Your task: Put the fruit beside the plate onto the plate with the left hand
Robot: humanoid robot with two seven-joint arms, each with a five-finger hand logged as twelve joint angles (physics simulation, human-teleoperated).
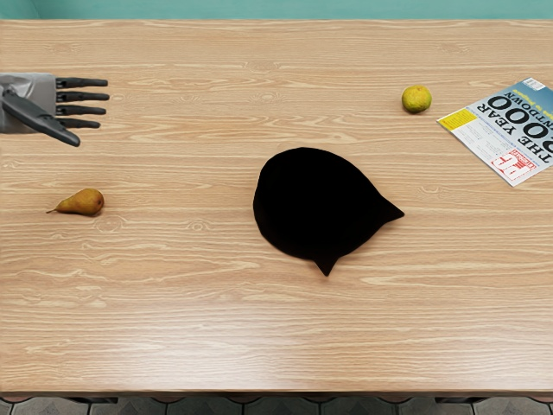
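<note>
One wooden table (pixel 259 337) is seen from above, at a slant. One left hand (pixel 52 102) is seen at the left edge, near the far side of the table. Its four fingers (pixel 85 96) are held straight and a little apart, pointed to the right, and its thumb (pixel 41 119) is stretched out below them. Nothing is held in it; the hand is let loose and empty. One black plate (pixel 311 203) is laid flat near the middle of the table. Its shape is round, with two small points at its lower right side. Two fruits are counted. One pear (pixel 84 201) is laid on its side on the table, to the left of the plate and well apart from it, with its stem pointed left. It is found below the hand in the picture and is not touched by it. One round fruit (pixel 416 98), yellow-green, is set on the table up and to the right of the plate, also well apart from it. Neither fruit is on the plate. One magazine (pixel 505 130) is laid flat at the right edge, near the round fruit, and part of it is cut off by the picture's edge.
</note>
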